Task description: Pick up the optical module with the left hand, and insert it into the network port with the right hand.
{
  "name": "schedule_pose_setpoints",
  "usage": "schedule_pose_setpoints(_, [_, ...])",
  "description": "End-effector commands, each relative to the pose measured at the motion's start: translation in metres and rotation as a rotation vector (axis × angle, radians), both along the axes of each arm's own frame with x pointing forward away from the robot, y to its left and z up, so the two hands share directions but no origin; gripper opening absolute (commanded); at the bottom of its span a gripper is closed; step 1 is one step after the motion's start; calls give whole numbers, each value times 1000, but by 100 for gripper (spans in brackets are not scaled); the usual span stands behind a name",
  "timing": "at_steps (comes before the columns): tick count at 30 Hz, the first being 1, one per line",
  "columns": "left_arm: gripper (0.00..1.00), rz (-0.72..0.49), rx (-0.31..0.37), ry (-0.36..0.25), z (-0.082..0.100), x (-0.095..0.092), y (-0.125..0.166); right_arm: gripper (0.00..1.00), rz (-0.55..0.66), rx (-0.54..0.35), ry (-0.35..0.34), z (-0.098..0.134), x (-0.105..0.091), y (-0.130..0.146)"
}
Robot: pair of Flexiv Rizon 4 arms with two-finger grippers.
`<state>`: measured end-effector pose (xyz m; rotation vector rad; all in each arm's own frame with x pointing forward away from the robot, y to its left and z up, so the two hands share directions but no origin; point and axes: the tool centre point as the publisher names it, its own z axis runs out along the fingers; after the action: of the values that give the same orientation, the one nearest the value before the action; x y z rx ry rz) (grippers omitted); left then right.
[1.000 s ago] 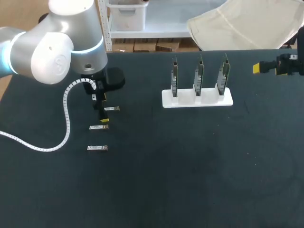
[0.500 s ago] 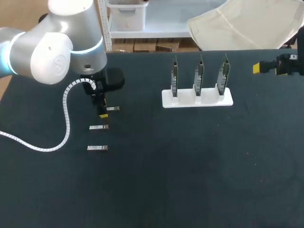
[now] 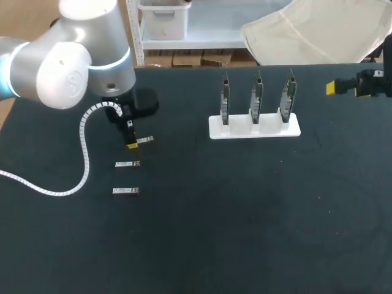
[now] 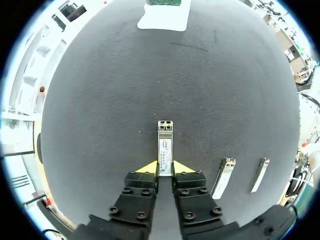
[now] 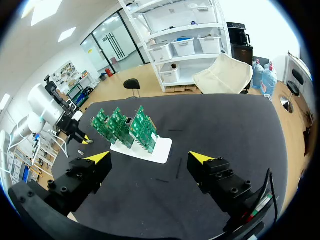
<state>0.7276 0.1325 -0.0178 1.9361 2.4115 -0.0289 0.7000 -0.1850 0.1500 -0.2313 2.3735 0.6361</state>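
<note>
Over the dark table's (image 3: 245, 214) left side, the left gripper (image 4: 165, 169) clamped the module's (image 4: 165, 142) rear end. It looked small, stiff, light, perhaps slick; its flat sides suited gripping. The right gripper (image 5: 149, 158) stood apart.

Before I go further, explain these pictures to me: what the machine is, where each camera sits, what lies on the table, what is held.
This is a two-armed robot at a black table. The wide picture looks down from above and behind it; each round picture comes from a camera on one wrist. The grey left arm has its jaws shut on one end of a small silver metal optical module. Two more silver modules lie beside it. Farther off, a white stand holds three upright green circuit boards. The right arm hangs at the table's far right, jaws open and empty.
</note>
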Motion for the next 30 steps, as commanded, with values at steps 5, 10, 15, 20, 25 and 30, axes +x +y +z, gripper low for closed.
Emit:
schedule_pose_setpoints(5, [0, 70, -109, -59, 30, 5, 3, 100, 0, 0, 0, 0, 0, 0])
schedule_pose_setpoints(10, [0, 103, -275, -109, 71, 17, -5, 100, 0, 0, 0, 0, 0, 0])
schedule_pose_setpoints(15, [0, 117, -444, -154, 114, 26, -15, 100, 0, 0, 0, 0, 0, 0])
schedule_pose_setpoints(20, [0, 114, -598, -178, 149, 30, -21, 100, 0, 0, 0, 0, 0, 0])
schedule_pose_setpoints(25, [0, 132, -651, -175, 160, 31, -21, 100, 0, 0, 0, 0, 0, 0])
schedule_pose_setpoints(30, [0, 132, -651, -175, 160, 31, -21, 100, 0, 0, 0, 0, 0, 0])
